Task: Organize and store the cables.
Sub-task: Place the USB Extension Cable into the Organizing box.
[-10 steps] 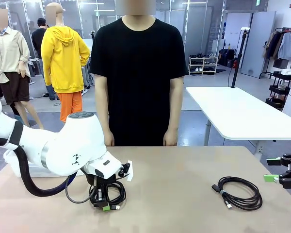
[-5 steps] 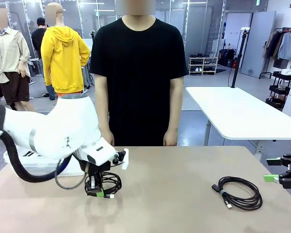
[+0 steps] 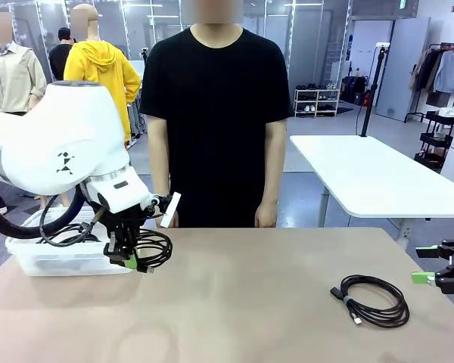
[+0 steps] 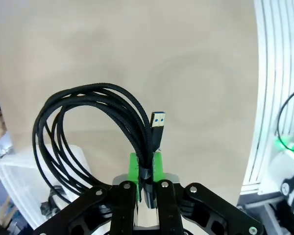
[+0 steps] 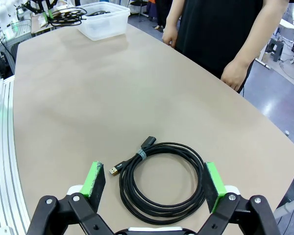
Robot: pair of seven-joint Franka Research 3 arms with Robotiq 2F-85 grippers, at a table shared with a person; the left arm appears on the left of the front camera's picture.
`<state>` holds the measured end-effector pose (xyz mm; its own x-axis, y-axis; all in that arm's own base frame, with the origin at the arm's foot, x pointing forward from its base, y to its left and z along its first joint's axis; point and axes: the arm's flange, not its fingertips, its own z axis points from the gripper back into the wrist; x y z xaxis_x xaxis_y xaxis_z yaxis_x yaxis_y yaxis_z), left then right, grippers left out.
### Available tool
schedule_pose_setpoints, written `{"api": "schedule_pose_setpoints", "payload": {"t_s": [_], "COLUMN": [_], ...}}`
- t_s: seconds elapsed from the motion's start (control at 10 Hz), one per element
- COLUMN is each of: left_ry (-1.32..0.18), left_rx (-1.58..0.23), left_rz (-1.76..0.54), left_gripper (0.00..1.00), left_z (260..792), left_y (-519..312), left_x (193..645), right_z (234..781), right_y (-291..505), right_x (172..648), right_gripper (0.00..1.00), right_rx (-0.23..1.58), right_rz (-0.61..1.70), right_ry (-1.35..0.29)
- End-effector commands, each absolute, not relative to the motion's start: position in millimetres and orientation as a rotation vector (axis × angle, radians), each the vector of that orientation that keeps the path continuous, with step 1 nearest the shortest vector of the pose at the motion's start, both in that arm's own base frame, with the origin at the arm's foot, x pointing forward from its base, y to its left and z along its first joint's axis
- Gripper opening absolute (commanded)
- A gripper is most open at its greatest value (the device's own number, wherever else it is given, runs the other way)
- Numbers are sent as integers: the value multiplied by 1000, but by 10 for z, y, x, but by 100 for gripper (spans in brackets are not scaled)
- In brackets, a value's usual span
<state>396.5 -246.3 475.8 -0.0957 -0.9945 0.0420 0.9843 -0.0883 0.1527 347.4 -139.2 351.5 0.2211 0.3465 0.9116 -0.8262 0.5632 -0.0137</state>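
At the left end of the table (image 3: pixel 265 318), one coiled cable (image 3: pixel 153 249) is held off the surface in the left gripper (image 3: pixel 127 261), just right of a bin (image 3: pixel 53 263) set at the table's far left edge. A second coiled cable (image 3: pixel 374 301) is laid flat on the table's right part, with the right gripper (image 3: pixel 427 276) just right of it. A person (image 3: pixel 216 113) is stationed behind the far side, at the middle.

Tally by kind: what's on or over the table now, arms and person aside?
Black coiled cables: 3 (held cable in left pincer; loose cable on table; cable in bin)
Clear bins: 1 (bin, cable inside)
Total: 4
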Motion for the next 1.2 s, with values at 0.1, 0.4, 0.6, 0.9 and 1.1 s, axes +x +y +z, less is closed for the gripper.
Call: {"api": "schedule_pose_setpoints", "payload": {"t_s": [0.1, 0.4, 0.6, 0.9, 1.1], "left_ry": [-147, -146, -287, -371, -413], "left_rx": [66, 72, 195, 291, 254], "left_rz": [-1636, -1655, -1635, -1505, -1435], "left_gripper": [2, 12, 12, 12, 12], "left_z": [4684, 4693, 4991, 5297, 5339], "left_y": [-2484, -2466, -2308, -1506, -926], "left_x": [3965, 3969, 4124, 4245, 4365], "right_z": [3532, 3532, 3532, 3532, 3532], "right_y": [-1370, -1370, -1370, -1370, -1370], "right_x": [3480, 3480, 3480, 3480, 3480], "right_gripper": [100, 100, 100, 100, 100], "right_rx": [547, 547, 547, 547, 547], "right_rz": [842, 842, 842, 842, 842], "right_ry": [-1054, -1054, -1054, -1054, -1054]}}
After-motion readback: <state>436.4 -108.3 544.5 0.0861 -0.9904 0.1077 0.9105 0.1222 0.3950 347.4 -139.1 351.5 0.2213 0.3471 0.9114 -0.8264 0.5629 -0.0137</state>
